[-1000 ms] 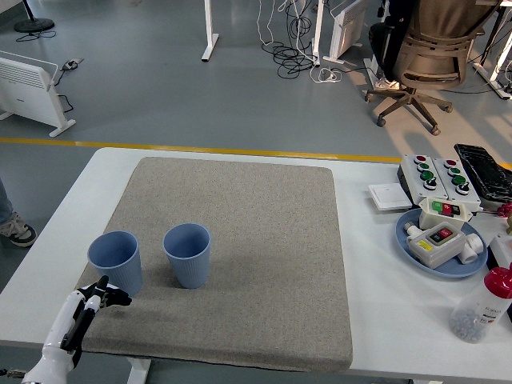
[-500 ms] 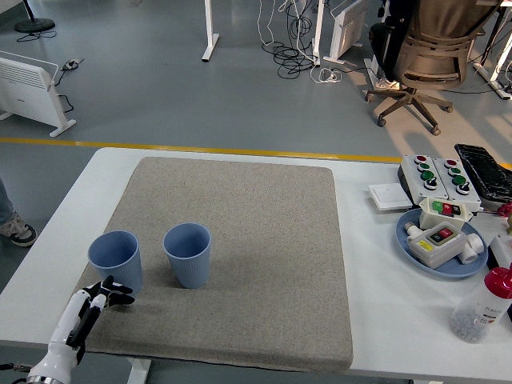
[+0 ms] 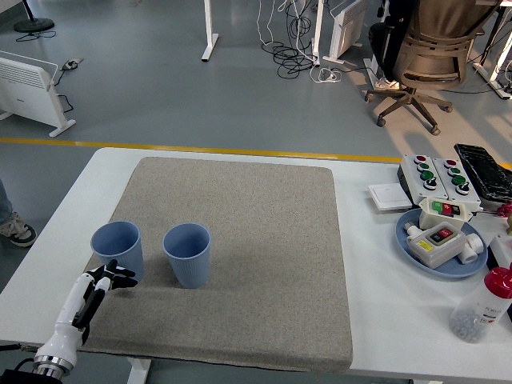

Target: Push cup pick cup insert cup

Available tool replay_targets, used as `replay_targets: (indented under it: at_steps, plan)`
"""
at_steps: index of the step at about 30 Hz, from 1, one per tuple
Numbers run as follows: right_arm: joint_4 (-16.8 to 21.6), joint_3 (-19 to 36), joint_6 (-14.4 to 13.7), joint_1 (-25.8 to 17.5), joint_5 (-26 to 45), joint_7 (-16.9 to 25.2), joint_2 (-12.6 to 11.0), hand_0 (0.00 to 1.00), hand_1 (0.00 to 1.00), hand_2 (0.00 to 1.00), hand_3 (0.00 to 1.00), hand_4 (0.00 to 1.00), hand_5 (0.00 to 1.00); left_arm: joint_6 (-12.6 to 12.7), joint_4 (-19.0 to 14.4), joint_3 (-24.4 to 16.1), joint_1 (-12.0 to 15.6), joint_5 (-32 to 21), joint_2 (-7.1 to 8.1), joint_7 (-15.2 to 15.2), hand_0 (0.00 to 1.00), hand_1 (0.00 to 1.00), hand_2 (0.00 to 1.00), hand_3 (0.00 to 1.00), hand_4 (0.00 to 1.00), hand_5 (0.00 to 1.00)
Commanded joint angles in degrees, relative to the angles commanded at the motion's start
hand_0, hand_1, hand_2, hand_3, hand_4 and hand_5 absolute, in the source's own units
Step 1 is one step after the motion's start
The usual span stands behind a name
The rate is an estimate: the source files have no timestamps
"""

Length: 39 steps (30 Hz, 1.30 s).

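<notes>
Two blue ribbed cups stand upright on the grey mat (image 3: 256, 240). The left cup (image 3: 117, 247) is near the mat's left edge. The right cup (image 3: 187, 254) stands beside it with a small gap between them. My left hand (image 3: 108, 280) comes in from the lower left. Its fingers are relaxed and hold nothing, and the fingertips (image 3: 122, 276) touch the near base of the left cup. The right arm is out of view.
A blue plate (image 3: 408, 239) with button boxes, a button panel (image 3: 436, 174), a white card (image 3: 388, 197) and a red-capped bottle (image 3: 482, 306) sit at the table's right side. A person's shoe (image 3: 14, 230) shows on the floor at the far left.
My left hand has moved forward and a little right against the left cup. The left cup has slid slightly up and to the right, toward the other cup.
</notes>
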Motion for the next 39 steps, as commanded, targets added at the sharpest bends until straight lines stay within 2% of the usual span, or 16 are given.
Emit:
replay_targets:
  at_steps: [2, 4, 11, 16, 25, 30, 34, 39]
  plan:
    - [0.0, 0.0, 0.0, 0.0, 0.0, 0.0, 0.0, 0.666, 0.603, 0.616, 0.563, 0.098, 0.446, 0.0, 0.5, 0.2, -0.5, -0.3, 0.0, -0.1, 0.63, 0.531, 0.488, 0.469, 0.614, 0.998]
    - [0.0, 0.0, 0.0, 0.1, -0.1, 0.0, 0.1, 0.666, 0.603, 0.616, 0.563, 0.098, 0.446, 0.0, 2.0, 1.0, -2.1, -0.9, -0.09, -0.3, 0.63, 0.531, 0.488, 0.469, 0.614, 0.998]
    - [0.0, 0.3, 0.0, 0.0, -0.7, -0.2, 0.2, 0.666, 0.603, 0.616, 0.563, 0.098, 0.446, -0.4, 7.7, 2.4, -7.4, -3.5, -1.8, -0.7, 0.641, 0.532, 0.486, 0.465, 0.608, 0.998]
    - [0.1, 1.1, 0.1, -0.2, -2.4, -0.6, 0.4, 0.666, 0.603, 0.616, 0.563, 0.098, 0.446, -0.5, 10.3, 3.9, -9.6, -5.2, -2.11, -1.2, 0.641, 0.532, 0.486, 0.465, 0.608, 0.998]
    - [0.2, 1.6, 0.3, -0.9, -4.1, -1.1, 0.9, 0.666, 0.603, 0.616, 0.563, 0.099, 0.448, -1.0, 12.4, 5.7, -11.6, -6.8, -1.54, -1.2, 0.64, 0.531, 0.484, 0.463, 0.601, 0.998]
    - [0.3, 1.2, 0.5, -1.1, -3.7, -1.0, 1.2, 0.666, 0.603, 0.617, 0.563, 0.099, 0.447, -1.2, 14.4, 7.3, -14.4, -8.4, -1.65, -1.6, 0.642, 0.531, 0.484, 0.461, 0.599, 0.998]
    - [0.2, 0.8, 0.5, -1.2, -3.2, -1.0, 1.3, 0.666, 0.603, 0.617, 0.563, 0.099, 0.447, -1.2, 15.2, 8.0, -15.5, -8.9, -1.69, -1.7, 0.642, 0.531, 0.484, 0.461, 0.599, 0.998]
    - [0.2, 1.0, 0.6, -1.0, -3.6, -1.1, 1.6, 0.666, 0.603, 0.617, 0.563, 0.099, 0.448, -1.4, 18.0, 9.3, -18.5, -11.0, -2.07, -2.2, 0.646, 0.532, 0.483, 0.458, 0.594, 0.998]
